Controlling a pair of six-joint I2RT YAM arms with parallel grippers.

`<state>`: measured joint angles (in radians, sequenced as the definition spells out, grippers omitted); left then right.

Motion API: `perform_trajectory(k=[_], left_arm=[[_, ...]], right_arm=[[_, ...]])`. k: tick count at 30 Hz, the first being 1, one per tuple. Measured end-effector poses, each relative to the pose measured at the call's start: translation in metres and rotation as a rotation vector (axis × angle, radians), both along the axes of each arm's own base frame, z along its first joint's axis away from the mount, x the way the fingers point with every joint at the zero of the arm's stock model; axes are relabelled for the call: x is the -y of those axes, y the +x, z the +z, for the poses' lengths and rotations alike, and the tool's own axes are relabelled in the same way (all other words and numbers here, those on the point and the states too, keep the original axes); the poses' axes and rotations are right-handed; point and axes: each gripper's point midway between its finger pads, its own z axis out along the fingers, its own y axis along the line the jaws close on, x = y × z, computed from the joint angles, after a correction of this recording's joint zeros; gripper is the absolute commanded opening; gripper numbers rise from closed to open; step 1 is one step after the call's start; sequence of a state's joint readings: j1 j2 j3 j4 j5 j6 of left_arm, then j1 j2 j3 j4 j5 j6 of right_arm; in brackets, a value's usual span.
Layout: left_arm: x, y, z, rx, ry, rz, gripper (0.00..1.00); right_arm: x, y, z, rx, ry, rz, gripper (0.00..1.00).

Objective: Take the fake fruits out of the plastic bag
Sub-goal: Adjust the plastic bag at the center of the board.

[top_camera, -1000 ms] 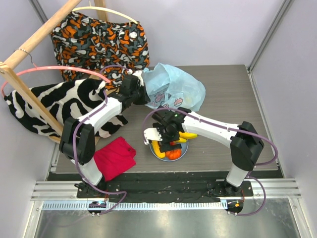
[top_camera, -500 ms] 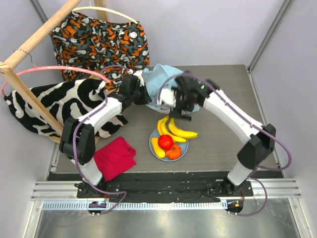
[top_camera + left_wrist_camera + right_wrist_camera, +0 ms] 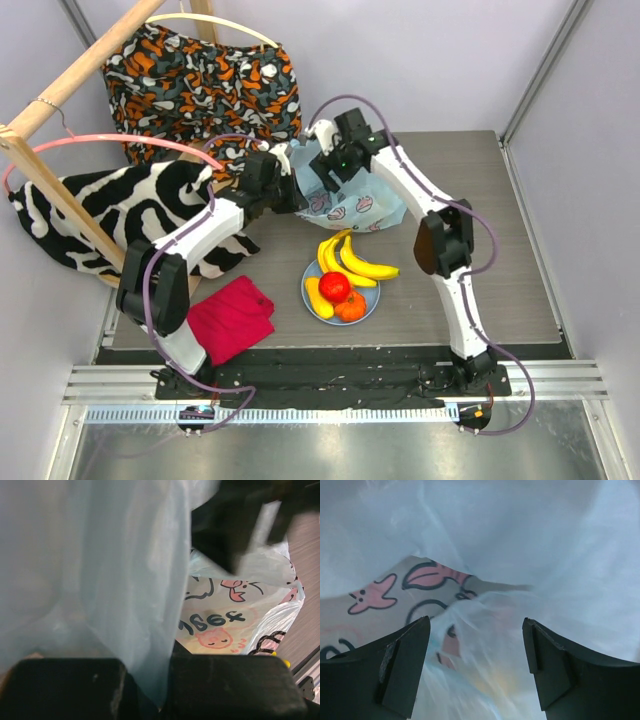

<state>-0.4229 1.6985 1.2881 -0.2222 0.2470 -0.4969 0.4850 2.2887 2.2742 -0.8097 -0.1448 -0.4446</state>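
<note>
Top view, L to R. A zebra-print cloth [image 3: 110, 205] lies at far left and a red cloth [image 3: 232, 318] at lower left.

The L gripper [image 3: 295, 197] is just left of centre, clamped on the left edge of the plastic bag [image 3: 365, 205]. L wrist view: thin blue film runs down btwn the two black fingers [image 3: 65, 687] at frame bottom and is pinched there.

The R gripper [image 3: 322, 175] is right beside it, at the bag's upper-left part, pointing into the folds. R wrist view: its fingers [image 3: 400, 670] stand apart w/ film and a pink cartoon animal ahead, nothing clamped. Can't tell if the tips touch the film.

The bag is crumpled on the table [image 3: 480, 220], upper centre. It's light blue w/ pink cartoon animals.

Writing: there are black outlined characters on the bag panel, centre-right in the L wrist view. They can't be read.

The fruits in view sit lower centre, below the bag and both grippers, on a round blue plate [image 3: 374, 298].
- The banana bunch [image 3: 358, 262] hangs over the plate's upper rim, tips just below the bag's lower edge; can't tell if touching.
- The oblong yellow piece [image 3: 318, 297] is at plate left.
- The red fruit [image 3: 335, 287] is in the middle.
- The ribbed orange fruit [image 3: 350, 309] is at the lower edge.
</note>
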Motion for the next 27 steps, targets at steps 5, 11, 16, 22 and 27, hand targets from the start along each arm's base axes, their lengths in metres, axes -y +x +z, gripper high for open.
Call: perform_trajectory(k=[5,11,16,22,27], left_arm=[[-0.001,0.001,0.004,0.003,0.007,-0.001,0.00],[0.001,0.025,0.054,0.136,0.027,-0.007,0.00],[0.013,0.070,0.146,0.388,0.016,-0.026,0.00],[0.027,0.080,0.212,0.596,0.014,-0.100,0.00],[0.034,0.049,0.164,0.508,0.054,-0.191,0.00]], right_arm=[[-0.012,-0.006,-0.073,-0.146,-0.020,-0.031,0.87],[0.014,0.049,-0.095,-0.005,-0.119,-0.225,1.00],[0.061,0.119,-0.041,0.243,-0.083,-0.410,1.00],[0.126,0.121,0.035,0.345,-0.034,-0.527,1.00],[0.132,0.054,0.064,0.284,-0.014,-0.484,1.00]])
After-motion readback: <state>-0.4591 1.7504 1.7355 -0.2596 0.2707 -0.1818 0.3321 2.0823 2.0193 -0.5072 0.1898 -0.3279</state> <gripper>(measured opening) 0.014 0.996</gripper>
